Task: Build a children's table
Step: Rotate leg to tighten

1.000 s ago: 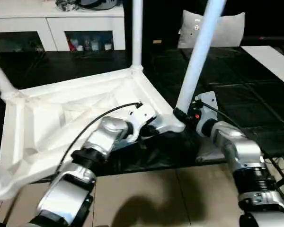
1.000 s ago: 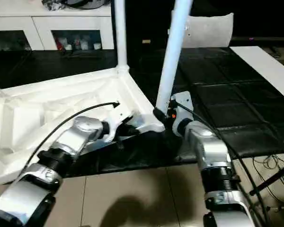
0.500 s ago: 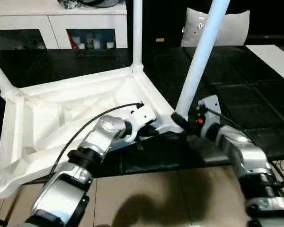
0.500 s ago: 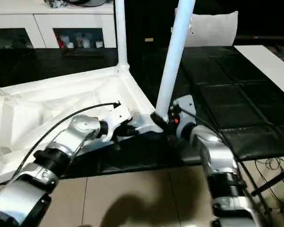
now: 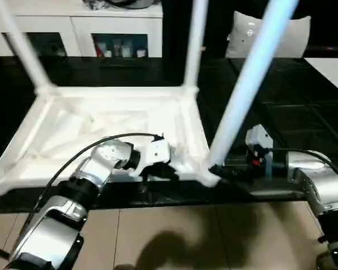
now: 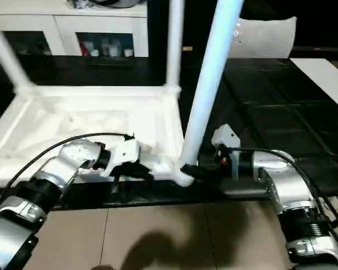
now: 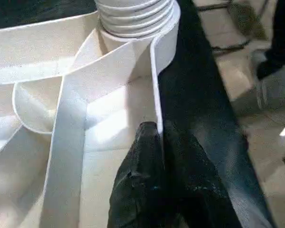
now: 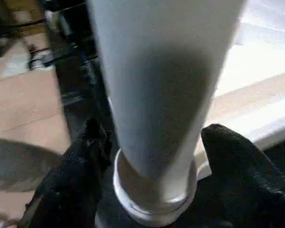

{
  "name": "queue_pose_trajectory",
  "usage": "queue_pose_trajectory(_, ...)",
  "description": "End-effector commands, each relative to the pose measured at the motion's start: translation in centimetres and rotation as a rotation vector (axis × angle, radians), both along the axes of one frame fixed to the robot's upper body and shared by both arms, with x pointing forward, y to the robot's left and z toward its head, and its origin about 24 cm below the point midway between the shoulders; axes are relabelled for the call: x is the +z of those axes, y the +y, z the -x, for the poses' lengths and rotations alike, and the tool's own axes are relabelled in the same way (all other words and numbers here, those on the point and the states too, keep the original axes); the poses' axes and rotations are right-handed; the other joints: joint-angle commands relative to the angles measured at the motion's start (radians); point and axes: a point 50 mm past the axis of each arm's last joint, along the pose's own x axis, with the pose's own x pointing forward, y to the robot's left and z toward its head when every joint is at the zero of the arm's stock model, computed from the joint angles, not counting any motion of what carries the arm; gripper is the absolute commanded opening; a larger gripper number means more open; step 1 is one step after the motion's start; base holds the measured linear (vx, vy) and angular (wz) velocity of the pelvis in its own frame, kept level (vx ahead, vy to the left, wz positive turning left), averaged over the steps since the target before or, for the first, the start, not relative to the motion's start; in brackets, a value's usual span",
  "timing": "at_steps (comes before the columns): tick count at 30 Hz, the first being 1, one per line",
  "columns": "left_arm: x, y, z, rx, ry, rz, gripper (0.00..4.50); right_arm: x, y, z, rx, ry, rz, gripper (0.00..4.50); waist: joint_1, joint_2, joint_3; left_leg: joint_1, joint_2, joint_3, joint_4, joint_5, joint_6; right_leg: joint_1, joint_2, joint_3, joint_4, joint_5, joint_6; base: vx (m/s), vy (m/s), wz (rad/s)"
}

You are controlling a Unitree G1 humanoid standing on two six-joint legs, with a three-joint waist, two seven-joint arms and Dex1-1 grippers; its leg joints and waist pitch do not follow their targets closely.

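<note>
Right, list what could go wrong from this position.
1. The right tool has its fingers on either side of the near leg at its base with gaps showing, so the leg, which stands tilted, may not be steadied.
2. The left tool pinches only the thin rim wall of the tabletop; that grip could slip.
3. The near corner socket sits at the edge of the dark surface, so a push might tip it off.

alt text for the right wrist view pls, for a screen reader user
Close-up of a white table leg standing in its round corner socket, with the right gripper straddling its base, one black finger on each side. The jaws stand open, with gaps between the fingers and the leg. Behind are the white tabletop and tan floor.
</note>
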Motion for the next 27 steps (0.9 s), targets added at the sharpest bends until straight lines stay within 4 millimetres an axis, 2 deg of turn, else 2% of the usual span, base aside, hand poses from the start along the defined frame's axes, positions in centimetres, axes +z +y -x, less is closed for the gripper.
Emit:
queue_pose_trajectory(1, -0.8, -0.1, 1.1, -0.129, 0.031, -0.077, 0.0, 0.3, 0.1, 0.4, 0.079, 0.033, -0.009, 3.02, -0.002, -0.014, -0.067, -0.001, 0.019, 0.015, -0.056, -0.117, 0.095, 0.06, -0.058, 0.041, -0.058, -0.077, -0.256, 0.0, 0.0, 0.0)
queue_pose_trajectory(3, -0.7, 0.0, 1.2, -0.141, 0.03, -0.083, 0.0, 0.3, 0.2, 0.5, 0.104, 0.046, -0.016, 2.95, -0.001, -0.017, -0.066, -0.002, 0.019, 0.015, -0.057, -0.124, 0.085, 0.059, -0.058, 0.04, -0.059, -0.09, -0.25, 0.0, 0.0, 0.0)
queue_pose_trajectory(7, -0.7, 0.3, 1.1, -0.15, 0.033, -0.084, 0.0, 0.4, 0.5, 0.7, 0.136, 0.065, -0.031, 2.52, 0.0, -0.02, -0.066, -0.003, 0.017, 0.015, -0.057, -0.119, 0.072, 0.06, -0.058, 0.041, -0.06, -0.11, -0.237, 0.0, 0.0, 0.0)
queue_pose_trajectory(11, -0.6, 0.4, 1.1, -0.148, 0.045, -0.076, 0.0, 0.3, 0.7, 1.0, 0.159, 0.09, -0.041, 2.22, 0.002, -0.019, -0.067, -0.004, 0.016, 0.015, -0.057, -0.111, 0.071, 0.061, -0.058, 0.04, -0.06, -0.11, -0.232, 0.0, 0.0, 0.0)
queue_pose_trajectory(16, -0.7, 0.5, 1.1, -0.132, 0.077, -0.047, 0.0, 0.1, 0.9, 1.3, 0.162, 0.122, -0.076, 2.0, 0.003, -0.017, -0.067, -0.004, 0.016, 0.015, -0.056, -0.109, 0.068, 0.06, -0.056, 0.04, -0.059, -0.101, -0.235, 0.0, 0.0, 0.0)
queue_pose_trajectory(21, -0.4, -0.4, 0.7, -0.055, 0.108, 0.022, 0.0, 0.2, 1.6, 1.3, 0.093, 0.124, -0.153, 1.96, 0.006, -0.016, -0.067, -0.005, 0.016, 0.014, -0.056, -0.104, 0.065, 0.06, -0.057, 0.04, -0.059, -0.1, -0.234, 0.0, 0.0, 0.0)
queue_pose_trajectory(24, -0.4, -1.2, 0.4, 0.023, 0.121, 0.05, 0.0, 0.0, 2.6, 0.2, -0.073, 0.089, -0.167, 1.96, -0.001, -0.018, -0.061, -0.004, 0.012, 0.014, -0.061, -0.143, 0.041, 0.057, -0.06, 0.04, -0.073, -0.221, -0.2, 0.0, 0.0, 0.0)
queue_pose_trajectory(27, -0.5, -2.0, 0.1, 0.088, 0.125, 0.063, 0.0, -0.4, 3.6, -0.8, -0.215, 0.064, -0.14, 1.96, -0.011, -0.019, -0.057, -0.004, 0.009, 0.009, -0.069, -0.175, 0.007, 0.056, -0.062, 0.039, -0.086, -0.361, -0.144, 0.0, 0.0, 0.0)
